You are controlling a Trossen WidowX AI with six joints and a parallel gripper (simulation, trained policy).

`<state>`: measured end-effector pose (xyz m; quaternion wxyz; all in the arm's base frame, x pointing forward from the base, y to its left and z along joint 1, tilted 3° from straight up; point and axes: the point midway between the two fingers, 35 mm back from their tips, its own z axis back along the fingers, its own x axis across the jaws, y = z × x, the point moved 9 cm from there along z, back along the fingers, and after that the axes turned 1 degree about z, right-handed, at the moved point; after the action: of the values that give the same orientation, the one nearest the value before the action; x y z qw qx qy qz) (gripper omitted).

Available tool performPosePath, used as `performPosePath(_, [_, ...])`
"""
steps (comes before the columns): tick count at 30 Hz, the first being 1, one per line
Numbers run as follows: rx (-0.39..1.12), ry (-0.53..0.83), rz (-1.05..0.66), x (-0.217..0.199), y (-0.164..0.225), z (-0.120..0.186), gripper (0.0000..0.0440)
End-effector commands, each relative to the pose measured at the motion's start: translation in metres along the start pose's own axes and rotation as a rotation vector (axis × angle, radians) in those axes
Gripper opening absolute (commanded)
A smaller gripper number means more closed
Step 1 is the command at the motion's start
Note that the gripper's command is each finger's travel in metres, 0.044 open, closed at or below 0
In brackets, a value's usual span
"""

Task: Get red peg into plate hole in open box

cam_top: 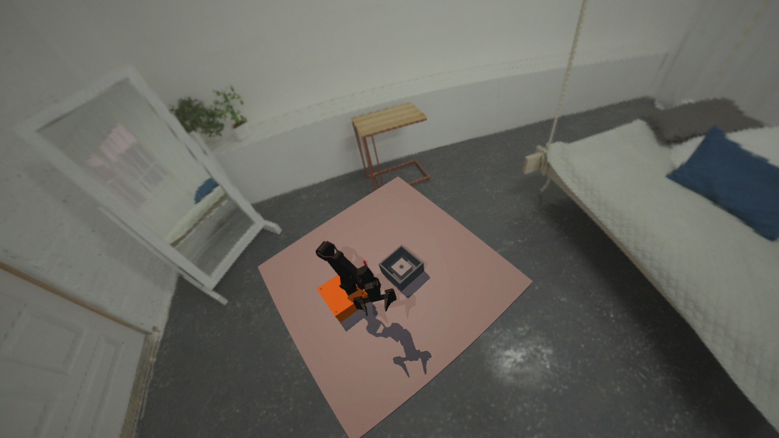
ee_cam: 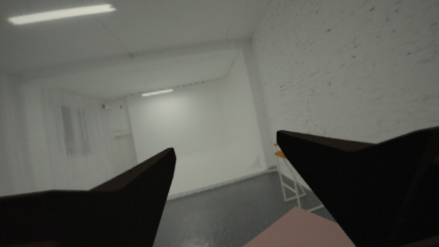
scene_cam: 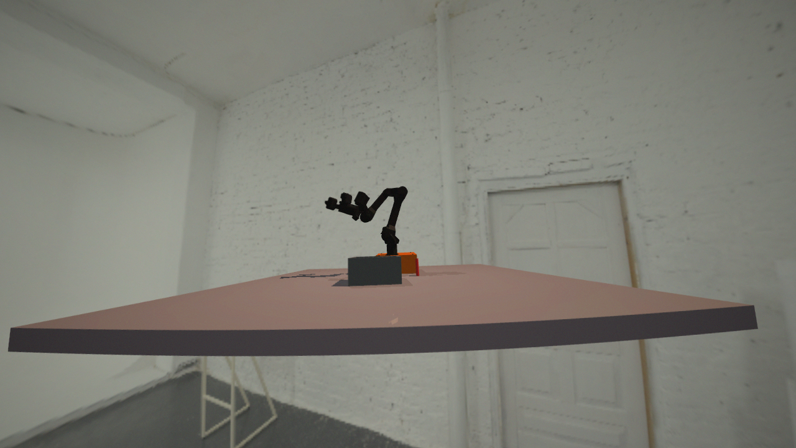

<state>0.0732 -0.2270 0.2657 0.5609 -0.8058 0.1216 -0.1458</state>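
The red peg (cam_top: 364,262) (scene_cam: 417,266) stands upright on the table, mostly hidden by the arm in the top view and beside the orange base in the exterior view. The dark grey open box (cam_top: 389,278) (scene_cam: 374,271) stands on the table. A pale plate (cam_top: 396,266) with a small dark hole lies inside it, and no peg shows in the hole. My gripper (cam_top: 377,311) (ee_cam: 226,145) is open, with nothing between its fingers. It is held high above the table, away from the peg and box, and points out over the table's edge.
The orange block (cam_top: 331,297) (scene_cam: 408,264) under the arm's base is close to the peg. The pink table (cam_top: 462,255) (scene_cam: 472,300) (ee_cam: 295,230) carries the arm, peg and box. The arm's shadow falls across it. The box is beside the arm.
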Motion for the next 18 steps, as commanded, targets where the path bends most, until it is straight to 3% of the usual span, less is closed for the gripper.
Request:
performPosePath(1, [0.002,-0.015,0.004,0.003,0.0,0.0,0.0415])
performPosePath(3, [0.014,-0.058,0.008,0.012,-0.001,0.002,0.044])
performPosePath(18, [0.27,-0.494,-0.049,0.109,-0.006,0.053,0.044])
